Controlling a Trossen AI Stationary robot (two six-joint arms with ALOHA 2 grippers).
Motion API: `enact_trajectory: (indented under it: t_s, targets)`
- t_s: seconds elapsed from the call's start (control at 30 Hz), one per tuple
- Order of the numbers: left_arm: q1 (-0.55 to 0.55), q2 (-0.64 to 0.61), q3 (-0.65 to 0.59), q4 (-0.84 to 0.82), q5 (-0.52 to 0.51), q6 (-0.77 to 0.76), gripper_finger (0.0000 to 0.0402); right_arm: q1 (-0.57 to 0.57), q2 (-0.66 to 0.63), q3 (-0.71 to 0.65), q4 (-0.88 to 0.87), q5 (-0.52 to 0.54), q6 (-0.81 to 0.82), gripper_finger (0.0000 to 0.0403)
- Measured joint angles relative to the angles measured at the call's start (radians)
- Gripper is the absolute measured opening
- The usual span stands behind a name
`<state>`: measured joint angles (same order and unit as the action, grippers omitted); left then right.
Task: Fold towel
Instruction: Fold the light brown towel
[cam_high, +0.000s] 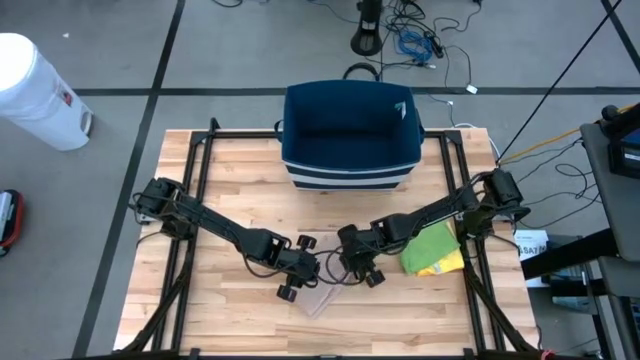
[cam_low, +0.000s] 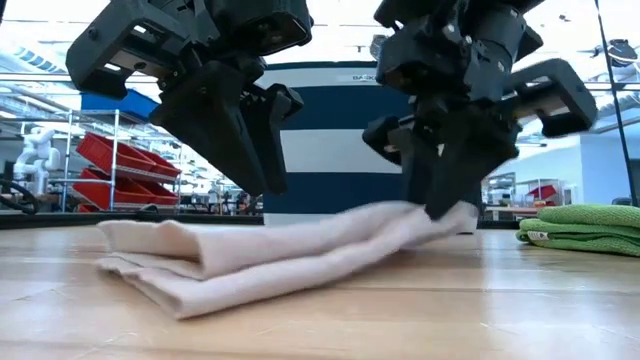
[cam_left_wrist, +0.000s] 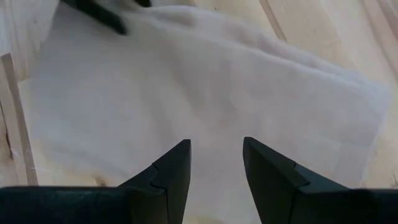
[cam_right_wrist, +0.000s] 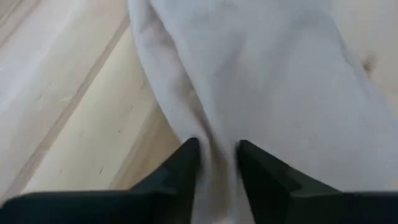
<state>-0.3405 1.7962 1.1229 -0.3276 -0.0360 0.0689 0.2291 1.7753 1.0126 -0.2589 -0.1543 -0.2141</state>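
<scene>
A pale, folded towel (cam_low: 250, 260) lies on the wooden table (cam_high: 200, 300) near its front edge, between my two arms. My right gripper (cam_low: 440, 205) is opening on the towel's right end, which is raised off the table. My left gripper (cam_left_wrist: 216, 162) hangs open just above the towel's left half (cam_left_wrist: 186, 81), slanting down, with nothing between its fingers. In the high view the two grippers stand close together, the left one (cam_high: 298, 274) beside the right one (cam_high: 352, 268). My right gripper has the towel's right end (cam_right_wrist: 217, 163) loose between its two parted fingers, with the cloth bunched into a ridge in the gap. The fingers slant down from above and from the table's right. That end (cam_low: 425, 222) is lifted a little; the rest slopes down and lies on the table.
A dark blue bin (cam_high: 350, 135) stands at the table's far middle. A folded green towel (cam_high: 435, 250) lies on the table to the right of my right gripper. A white bucket (cam_high: 35, 90) stands on the floor at far left.
</scene>
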Motion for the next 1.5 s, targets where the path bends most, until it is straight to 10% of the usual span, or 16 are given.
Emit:
enact_trajectory:
  t_s: [0.33, 0.83, 1.5]
  targets:
    - [0.006, 0.0, 0.0, 0.0, 0.004, 0.019, 0.0154, 0.003, -0.048, 0.002, -0.038, -0.058, 0.004, 0.0178]
    - [0.006, 0.06, 0.0, 0.063, 0.223, 0.034, 0.0154, -0.034, 0.003, 0.003, 0.054, 0.045, -0.061, 0.0149]
    - [0.028, 0.124, 0.003, -0.041, 0.164, 0.225, 0.0154, -0.023, 0.054, 0.003, -0.01, -0.104, 0.122, 0.0148]
